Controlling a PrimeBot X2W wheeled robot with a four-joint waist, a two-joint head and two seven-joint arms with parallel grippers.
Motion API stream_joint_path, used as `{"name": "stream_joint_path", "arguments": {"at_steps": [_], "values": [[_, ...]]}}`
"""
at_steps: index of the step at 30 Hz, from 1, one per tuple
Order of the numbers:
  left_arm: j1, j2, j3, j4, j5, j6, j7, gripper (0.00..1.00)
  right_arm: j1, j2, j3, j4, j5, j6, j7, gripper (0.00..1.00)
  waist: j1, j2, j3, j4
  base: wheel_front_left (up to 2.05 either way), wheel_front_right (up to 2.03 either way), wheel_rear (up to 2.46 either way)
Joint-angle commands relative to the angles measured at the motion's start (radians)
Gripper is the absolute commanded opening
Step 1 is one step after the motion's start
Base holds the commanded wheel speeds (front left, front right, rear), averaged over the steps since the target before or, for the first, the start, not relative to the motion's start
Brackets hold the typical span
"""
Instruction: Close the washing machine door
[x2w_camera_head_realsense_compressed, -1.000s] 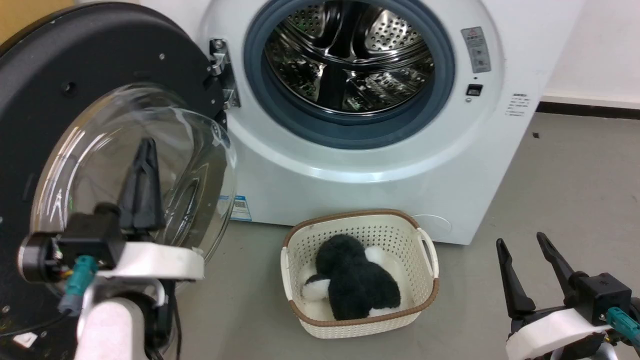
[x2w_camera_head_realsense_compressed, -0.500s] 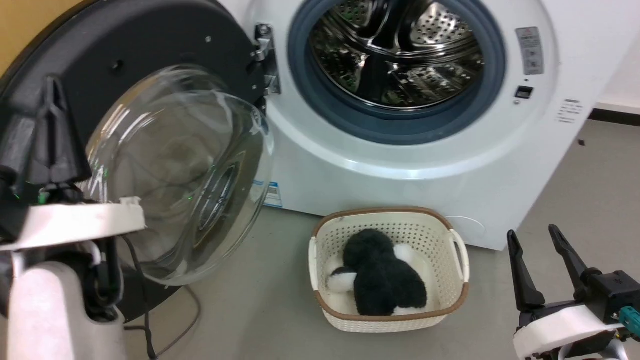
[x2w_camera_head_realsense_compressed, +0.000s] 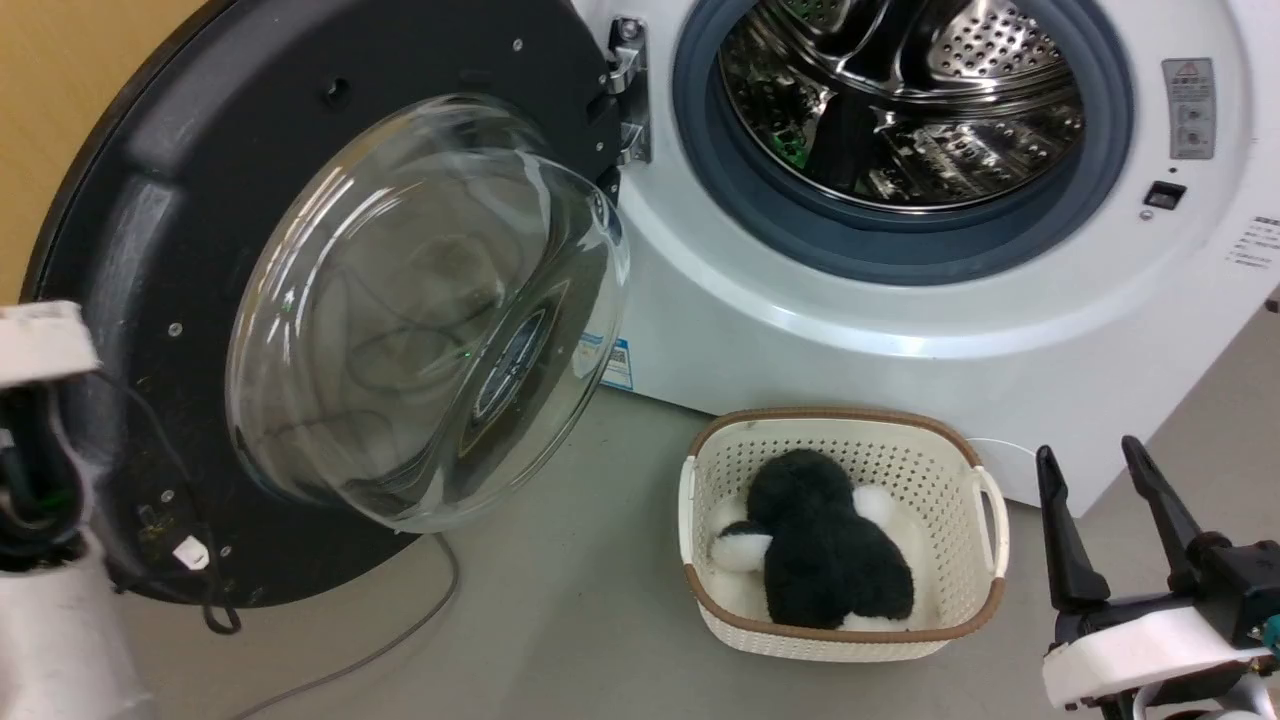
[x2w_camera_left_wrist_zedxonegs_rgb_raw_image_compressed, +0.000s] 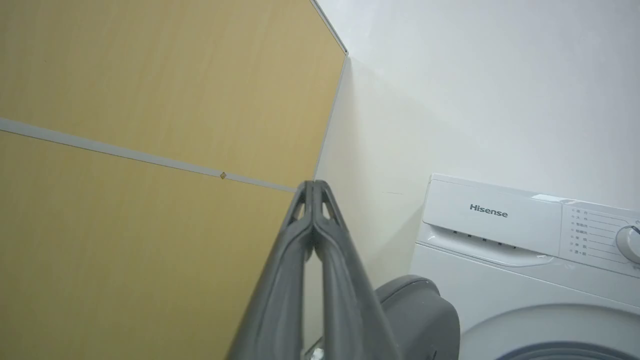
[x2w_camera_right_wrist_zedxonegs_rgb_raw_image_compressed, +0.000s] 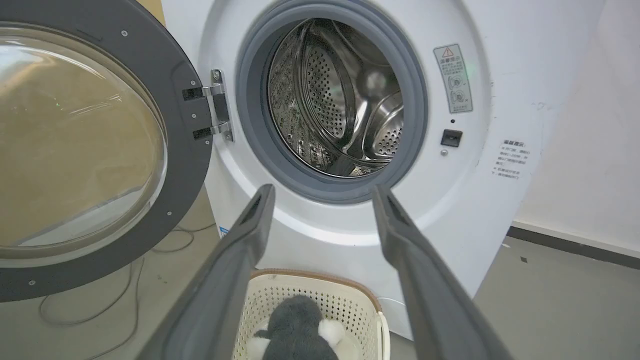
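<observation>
The washing machine door (x2w_camera_head_realsense_compressed: 180, 200) stands swung wide open on the left, a big round black disc whose clear glass bowl (x2w_camera_head_realsense_compressed: 420, 310) bulges toward me. Its metal hinge (x2w_camera_head_realsense_compressed: 630, 90) joins it to the white machine front (x2w_camera_head_realsense_compressed: 820, 310). The right wrist view shows the door's black rim (x2w_camera_right_wrist_zedxonegs_rgb_raw_image_compressed: 185, 130) beside the steel drum (x2w_camera_right_wrist_zedxonegs_rgb_raw_image_compressed: 340, 105). My left gripper (x2w_camera_left_wrist_zedxonegs_rgb_raw_image_compressed: 312, 186) is shut on nothing and points up past the door's top edge (x2w_camera_left_wrist_zedxonegs_rgb_raw_image_compressed: 425, 315) at the wall. At the head view's left edge is the left arm's white wrist (x2w_camera_head_realsense_compressed: 40, 340). My right gripper (x2w_camera_head_realsense_compressed: 1088, 452) (x2w_camera_right_wrist_zedxonegs_rgb_raw_image_compressed: 324, 190) hangs open, low at the right.
A cream basket (x2w_camera_head_realsense_compressed: 990, 500) holding a black and white plush toy (x2w_camera_head_realsense_compressed: 830, 550) sits on the floor before the machine, just left of my right gripper. A grey cable (x2w_camera_head_realsense_compressed: 400, 630) trails under the door. A yellow wall panel (x2w_camera_left_wrist_zedxonegs_rgb_raw_image_compressed: 125, 75) stands behind the door.
The head camera has turned, shifting the whole picture right. My left gripper, earlier in front of the glass bowl, has gone left out of the head view. The door stays open.
</observation>
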Motion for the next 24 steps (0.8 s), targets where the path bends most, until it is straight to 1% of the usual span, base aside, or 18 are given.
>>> {"name": "stream_joint_path", "arguments": {"at_steps": [1,4,8,10,17,21,24], "values": [[-0.030,0.012,0.021,0.010,-0.023,-0.010,0.005,0.00,-0.021,0.003,-0.005,-0.007,0.002,0.000,-0.010,1.00,-0.0001,0.0000,0.005,0.008,0.00,0.00,0.00],[-0.053,0.028,0.065,0.050,-0.079,-0.006,0.031,0.00,-0.024,0.003,-0.009,-0.008,0.001,0.000,-0.016,1.00,-0.0001,0.0000,0.012,0.020,0.00,0.00,0.00],[-0.083,0.040,0.137,0.118,-0.174,0.013,0.075,0.00,-0.028,0.003,-0.016,-0.009,0.002,0.001,-0.025,1.00,-0.0001,0.0000,0.020,0.034,0.00,0.00,0.00],[-0.097,0.039,0.171,0.158,-0.235,0.029,0.117,0.00,-0.029,0.003,-0.018,-0.009,0.002,0.001,-0.029,1.00,-0.0001,0.0000,0.024,0.041,0.00,0.00,0.00],[-0.119,0.048,0.262,0.262,-0.438,0.044,0.286,0.00,-0.041,0.003,-0.028,-0.013,-0.001,0.001,-0.043,1.00,-0.0001,0.0000,0.044,0.058,0.00,0.00,0.00],[-0.109,0.067,0.302,0.316,-0.533,0.011,0.377,0.00,-0.053,0.004,-0.032,-0.015,-0.005,0.001,-0.052,1.00,-0.0001,0.0000,0.059,0.063,0.00,0.00,0.00],[-0.082,0.084,0.311,0.347,-0.579,-0.019,0.442,0.00,-0.059,0.004,-0.035,-0.017,-0.007,0.001,-0.058,1.00,-0.0001,0.0000,0.069,0.064,0.00,0.00,0.00]]}}
